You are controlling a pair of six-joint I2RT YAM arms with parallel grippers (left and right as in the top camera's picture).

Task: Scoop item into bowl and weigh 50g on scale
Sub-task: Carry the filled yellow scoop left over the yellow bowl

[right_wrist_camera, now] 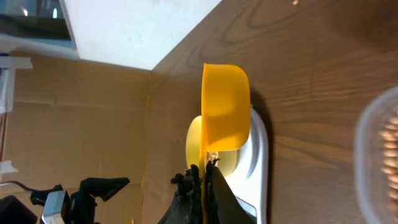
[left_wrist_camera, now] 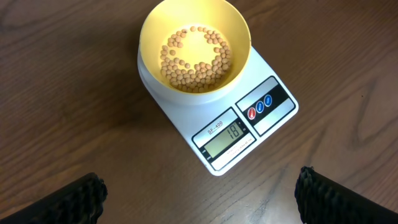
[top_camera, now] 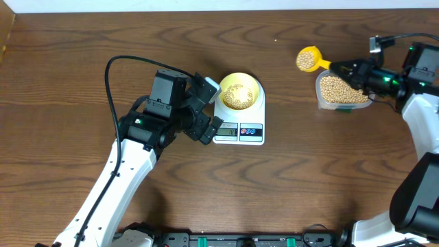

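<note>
Beans (left_wrist_camera: 196, 59) judged light, hard, roll-prone: some in bowl (left_wrist_camera: 152, 28) on scale (left_wrist_camera: 180, 118), bulk in clear container (top_camera: 319, 101); movable only via scoop (top_camera: 309, 60), right gripper (right_wrist_camera: 205, 169) clamped on its handle, best kept level; left gripper (left_wrist_camera: 199, 199) spread wide near scale.

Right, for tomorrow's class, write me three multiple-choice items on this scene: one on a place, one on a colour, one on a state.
1. Relative to the scale, the bowl sits: A beside it; B on it; C under it.
2. The scoop is: A blue; B white; C yellow.
3. The left gripper is: A open; B shut on the bowl; C shut on the scoop.
Answers: 1 B, the bowl rests on the scale's top; 2 C, its cup shows yellow; 3 A, its fingers stand wide apart with nothing between.
</note>
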